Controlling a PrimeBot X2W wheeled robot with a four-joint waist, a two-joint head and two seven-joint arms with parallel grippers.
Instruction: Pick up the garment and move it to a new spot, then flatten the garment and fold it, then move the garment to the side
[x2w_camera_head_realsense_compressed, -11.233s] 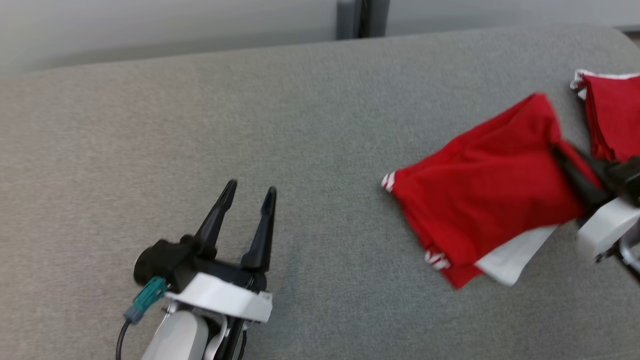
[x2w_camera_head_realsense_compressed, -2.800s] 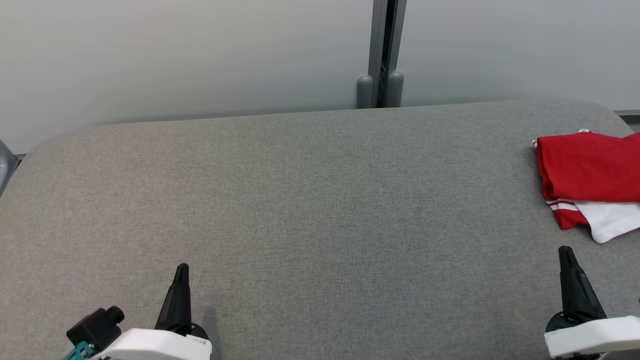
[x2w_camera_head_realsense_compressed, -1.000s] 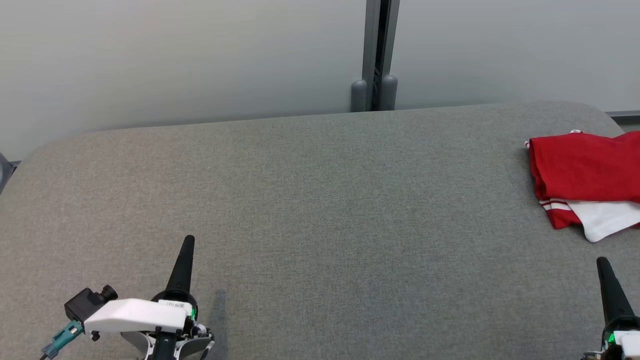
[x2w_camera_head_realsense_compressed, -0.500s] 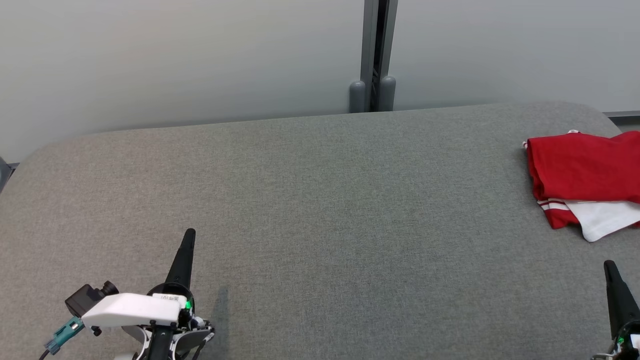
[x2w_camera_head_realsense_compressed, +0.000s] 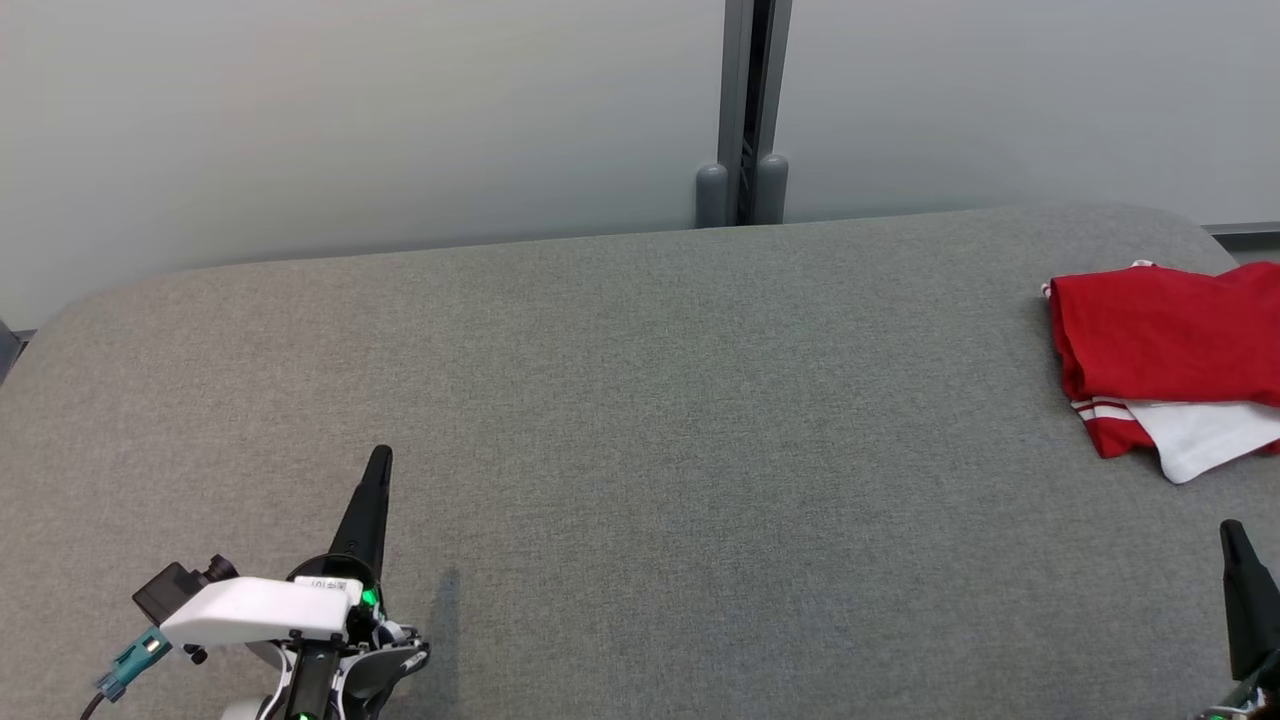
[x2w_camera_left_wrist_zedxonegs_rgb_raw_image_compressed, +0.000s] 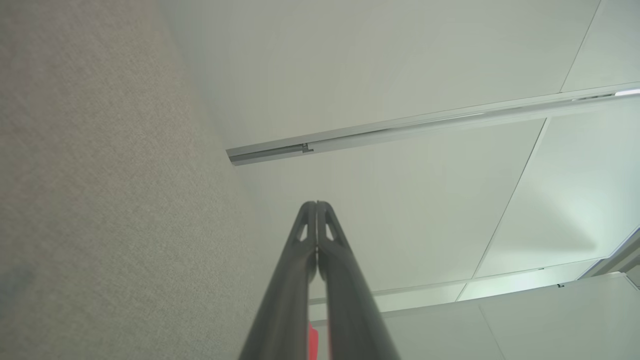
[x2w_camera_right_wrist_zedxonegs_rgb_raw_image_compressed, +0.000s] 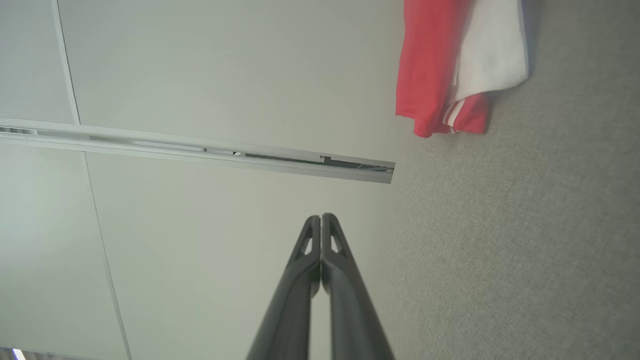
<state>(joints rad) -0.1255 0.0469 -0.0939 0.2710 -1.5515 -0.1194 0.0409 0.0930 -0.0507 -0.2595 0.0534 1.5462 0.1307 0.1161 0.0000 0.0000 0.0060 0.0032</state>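
Note:
The garment (x2w_camera_head_realsense_compressed: 1165, 335) is a folded red piece with white stripes and a white layer under it, lying at the far right edge of the grey padded table (x2w_camera_head_realsense_compressed: 640, 420). The right wrist view shows the garment (x2w_camera_right_wrist_zedxonegs_rgb_raw_image_compressed: 440, 75) at its top right. My left gripper (x2w_camera_head_realsense_compressed: 380, 457) hovers at the lower left, shut and empty, fingers pressed together (x2w_camera_left_wrist_zedxonegs_rgb_raw_image_compressed: 316, 205). Low at the right edge, my right gripper (x2w_camera_head_realsense_compressed: 1233, 530) is also shut with nothing in it (x2w_camera_right_wrist_zedxonegs_rgb_raw_image_compressed: 320, 217). Both stand well apart from the garment.
A pale wall (x2w_camera_head_realsense_compressed: 350, 120) with a grey vertical post (x2w_camera_head_realsense_compressed: 745, 110) runs behind the table's far edge. The table's rounded corners show at far left and far right. A wall rail (x2w_camera_right_wrist_zedxonegs_rgb_raw_image_compressed: 200, 147) appears in the right wrist view.
The left gripper has risen slightly up the head view, and the right gripper has slid down and right toward the corner. The garment lies as it did.

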